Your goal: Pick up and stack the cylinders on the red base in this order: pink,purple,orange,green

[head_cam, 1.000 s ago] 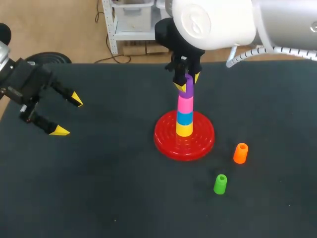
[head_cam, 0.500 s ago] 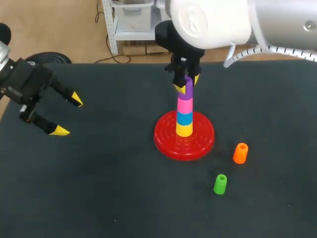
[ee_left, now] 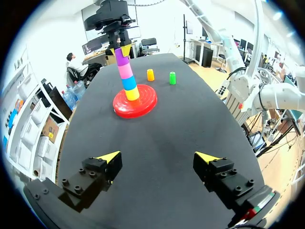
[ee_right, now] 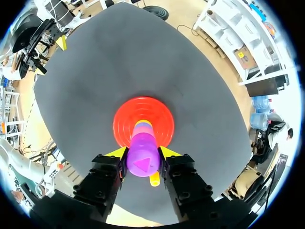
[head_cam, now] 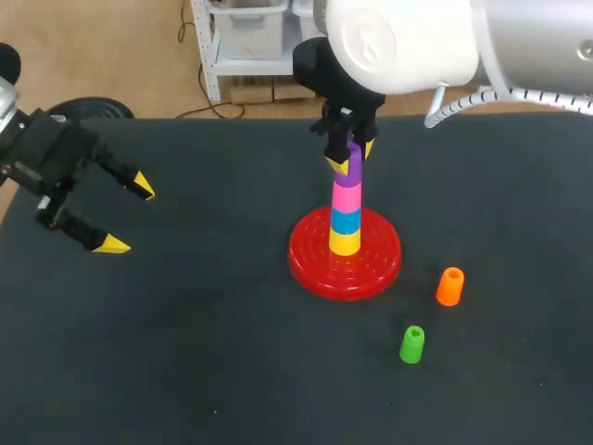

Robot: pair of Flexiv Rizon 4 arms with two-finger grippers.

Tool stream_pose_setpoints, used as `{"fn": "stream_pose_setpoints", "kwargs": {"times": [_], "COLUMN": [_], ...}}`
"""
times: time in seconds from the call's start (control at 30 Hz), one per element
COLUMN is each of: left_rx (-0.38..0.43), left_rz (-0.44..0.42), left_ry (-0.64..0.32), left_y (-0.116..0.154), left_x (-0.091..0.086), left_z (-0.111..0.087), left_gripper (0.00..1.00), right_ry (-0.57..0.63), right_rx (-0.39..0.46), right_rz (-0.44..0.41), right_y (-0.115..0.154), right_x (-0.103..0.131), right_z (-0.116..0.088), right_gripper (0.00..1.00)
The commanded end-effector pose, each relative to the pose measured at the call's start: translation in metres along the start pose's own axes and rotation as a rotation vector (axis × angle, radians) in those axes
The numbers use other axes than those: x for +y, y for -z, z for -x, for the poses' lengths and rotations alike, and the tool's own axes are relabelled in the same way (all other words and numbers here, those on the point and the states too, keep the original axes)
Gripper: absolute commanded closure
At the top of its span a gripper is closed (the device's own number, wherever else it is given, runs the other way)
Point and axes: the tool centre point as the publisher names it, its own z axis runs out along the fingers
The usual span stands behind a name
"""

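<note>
Purple cylinder [head_cam: 349, 168] is sitting at the very top of the stack, and the right fingers [head_cam: 335, 164] are squeezing it from both sides, so they're gripping it. You can see it nicely in the right wrist view, where the purple cylinder [ee_right: 142, 160] is filling the gap between the two yellow tips, with the red base [ee_right: 125, 119] lying straight below. Under it the pink cylinder [head_cam: 346, 197] is resting on a blue cylinder [head_cam: 346, 221], which is resting on a yellow cylinder [head_cam: 345, 243], all standing upright in the middle of the red base [head_cam: 310, 260]. The purple one looks like it's touching the pink one and leaning a tiny bit off centre, but I can't tell for sure whether it's fully seated. The orange cylinder [head_cam: 449, 286] and the green cylinder [head_cam: 411, 344] are standing on the dark table [head_cam: 185, 352] near the base on its right-hand side, apart from each other, with the green one nearer the robot. The left fingers [head_cam: 113, 244] are hanging spread wide open over the left side of the table, holding nothing and well apart from the stack. From the left wrist view those fingers [ee_left: 109, 157] are pointing toward the stack far ahead.
</note>
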Motion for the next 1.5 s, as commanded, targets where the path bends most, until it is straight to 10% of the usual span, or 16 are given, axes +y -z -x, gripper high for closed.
{"fn": "stream_pose_setpoints", "kwargs": {"times": [0.03,0.07,0.8,1.5], "left_rx": [0.0,0.0,0.0,0.0], "left_rz": [0.002,0.002,0.002,0.002], "left_ry": [-0.001,-0.001,-0.001,-0.001], "left_y": [0.0,0.0,0.0,0.0], "left_x": [0.0,0.0,0.0,0.0], "left_z": [-0.001,-0.001,-0.001,-0.001], "left_gripper": [0.0,0.0,0.0,0.0], "right_ry": [0.002,0.005,-0.049,-0.136], "right_rx": [-0.008,-0.009,-0.09,-0.027], "right_rz": [-0.008,-0.015,-0.129,-0.046], "right_y": [-0.005,-0.004,0.025,-0.062], "right_x": [0.002,0.004,0.035,0.05], "right_z": [-0.003,-0.003,-0.057,-0.126], "right_gripper": [0.37,0.0,0.0,0.0]}}
